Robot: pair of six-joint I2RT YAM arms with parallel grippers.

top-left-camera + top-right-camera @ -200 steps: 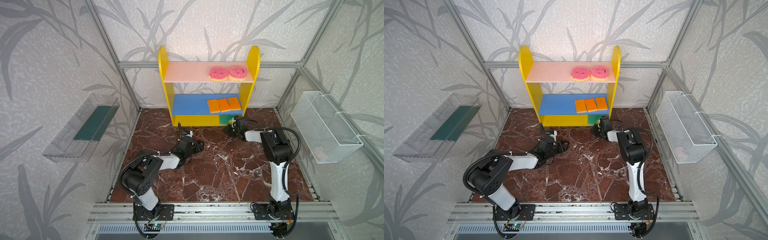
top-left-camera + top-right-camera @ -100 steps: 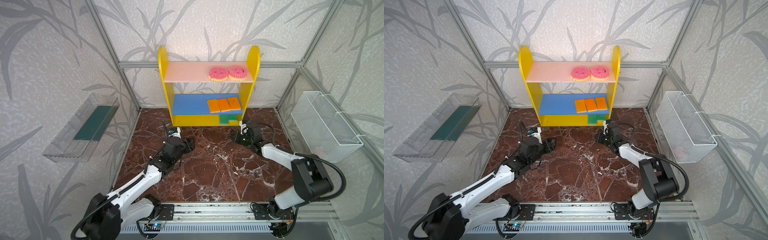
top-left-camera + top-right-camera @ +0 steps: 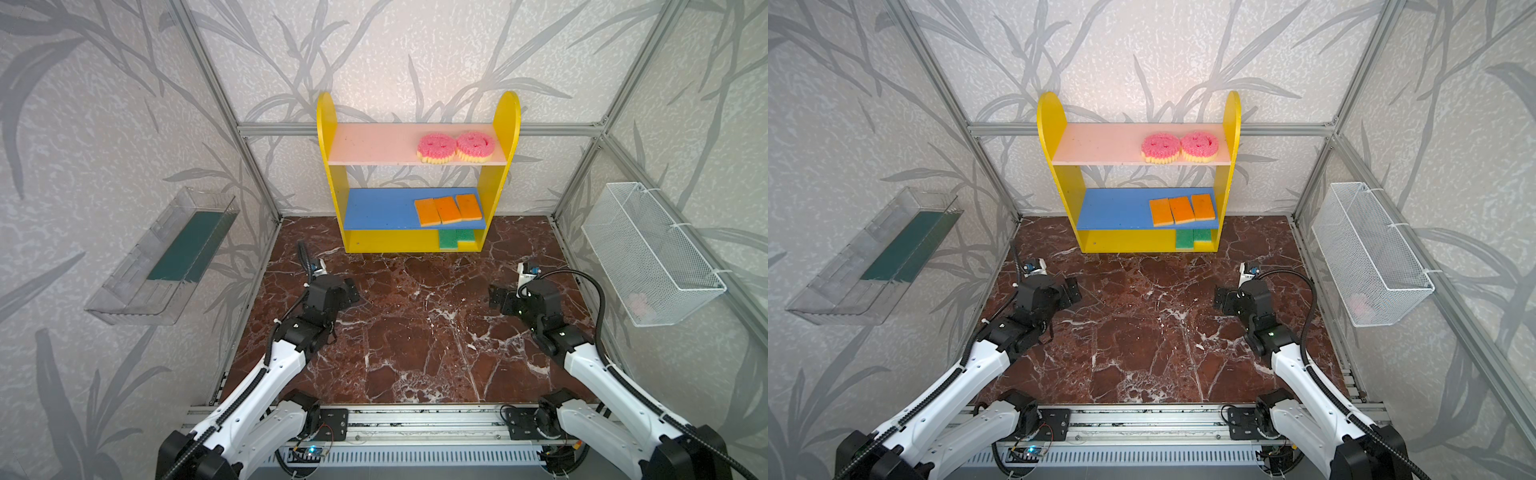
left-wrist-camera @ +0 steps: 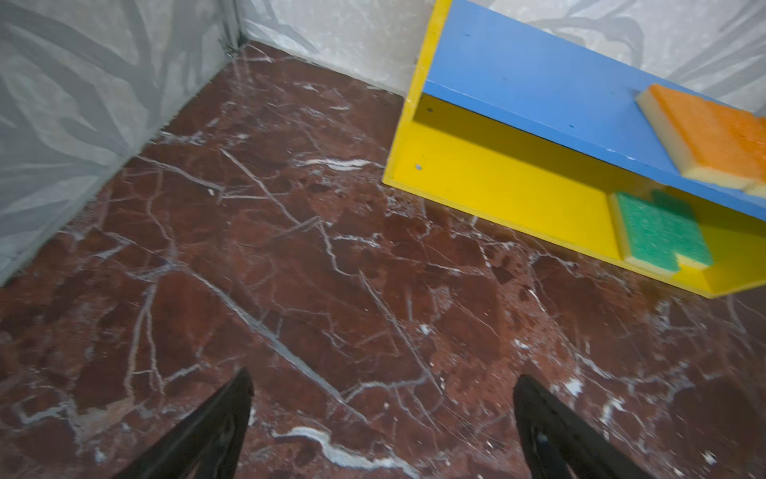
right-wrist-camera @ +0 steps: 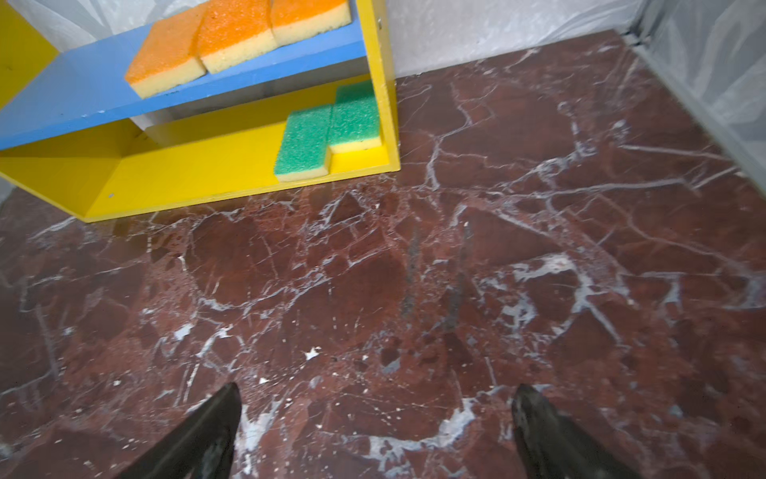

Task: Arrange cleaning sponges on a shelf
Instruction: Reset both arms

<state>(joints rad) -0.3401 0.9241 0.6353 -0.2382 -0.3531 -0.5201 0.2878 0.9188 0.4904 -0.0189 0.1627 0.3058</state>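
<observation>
The shelf (image 3: 326, 137) stands at the back wall. Two pink smiley sponges (image 3: 455, 147) lie side by side on its pale pink board. Three orange sponges (image 3: 448, 210) sit in a row on the blue board. Two green sponges (image 3: 456, 239) rest on the yellow base, at its right end, also in the right wrist view (image 5: 331, 132). My left gripper (image 3: 351, 291) hangs open over the marble floor, left of the shelf's front. My right gripper (image 3: 496, 297) is open too, right of it. Bare floor shows between both pairs of fingers (image 4: 383, 385) (image 5: 377, 394).
A clear plastic tray (image 3: 166, 257) with a dark green liner hangs on the left wall. A white wire basket (image 3: 652, 253) hangs on the right wall with something pale pink (image 3: 638, 301) inside. The red marble floor (image 3: 415, 332) lies between the arms.
The right gripper has drawn back from the shelf toward the front, the left one has moved up and to the left. The right gripper, shut at the shelf's base a second ago, now stands open. The left gripper has opened wider.
</observation>
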